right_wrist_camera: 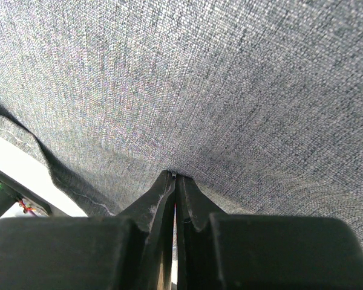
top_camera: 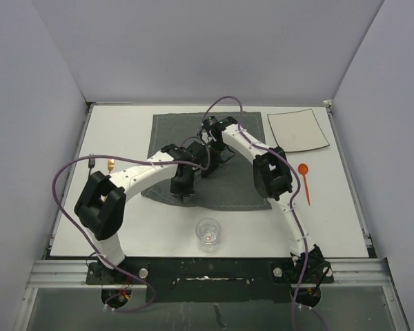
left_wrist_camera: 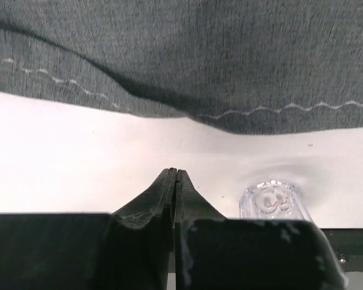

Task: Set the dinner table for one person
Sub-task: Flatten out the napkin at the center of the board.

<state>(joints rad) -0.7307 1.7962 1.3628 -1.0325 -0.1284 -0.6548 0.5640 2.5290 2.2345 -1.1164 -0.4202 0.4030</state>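
Note:
The white dinner table bears a dark grey stitched placemat, lying slightly askew at the middle. My right gripper is over the placemat's centre. In the right wrist view it is shut, its tips pinching a pucker of the cloth. My left gripper hangs by the placemat's near edge. In the left wrist view it is shut with nothing between its tips, above bare table, the wavy cloth edge just beyond.
A square white plate lies at the back right. An orange spoon lies right of the placemat. A clear glass stands near the front edge, also in the left wrist view. Small utensils lie at the left.

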